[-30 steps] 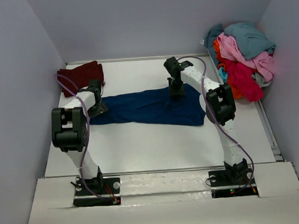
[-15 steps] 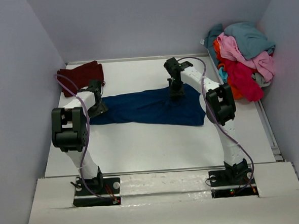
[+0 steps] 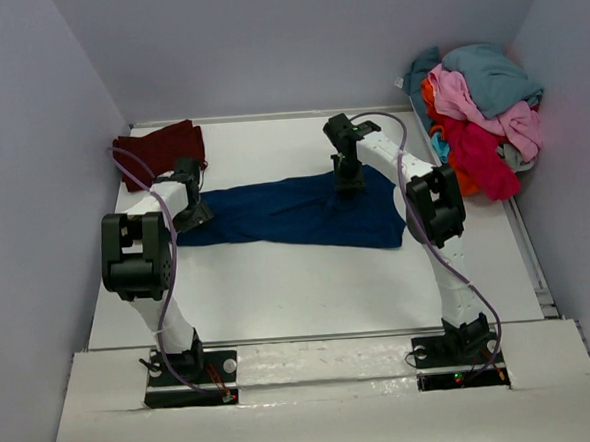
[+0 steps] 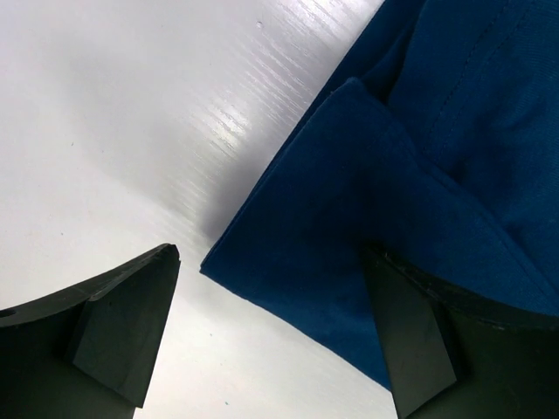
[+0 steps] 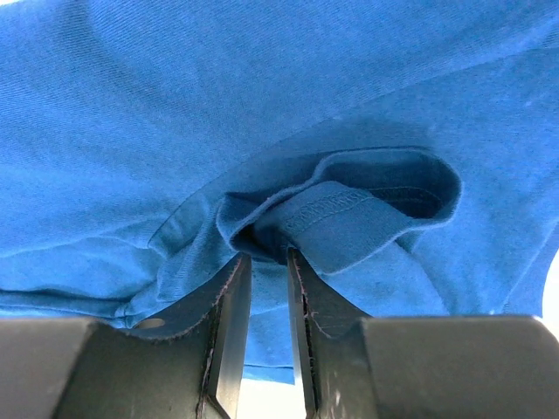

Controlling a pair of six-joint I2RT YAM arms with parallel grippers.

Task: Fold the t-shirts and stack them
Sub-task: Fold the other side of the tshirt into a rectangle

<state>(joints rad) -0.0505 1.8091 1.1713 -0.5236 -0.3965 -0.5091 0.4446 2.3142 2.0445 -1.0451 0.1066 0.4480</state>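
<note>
**Navy shirt stretched out, one arm at each end**

The navy t-shirt (image 3: 295, 216) lies across the middle of the white surface (image 3: 309, 290). It runs from the left arm (image 3: 162, 201) to just past the right arm (image 3: 383, 153), rumpled and only partly flat.

Over on the left, the left jaws are spread wide, low over the shirt's left end. In the left wrist view one of the fingers (image 4: 122, 336) sits over bare surface and the other is over blue cloth. A corner of the shirt lies between them, with a second layer lapped over it. Nothing is gripped there.

And on the right, the right jaws point down at the shirt's far edge and are nearly together. The right wrist view shows the two fingers (image 5: 327, 323) a narrow slot apart, with a ridge of blue cloth gathered between their tips. They are not yet clamped on the shirt. Just beyond the tips a stitched edge (image 5: 336, 214) curls over into a small pocket.

At the far left corner a maroon t-shirt (image 3: 160, 144) lies folded, close to the left arm's wrist. At the far right a pile of t-shirts (image 3: 483, 104) in teal, pink, red and orange is heaped, well apart from the maroon one.
</note>
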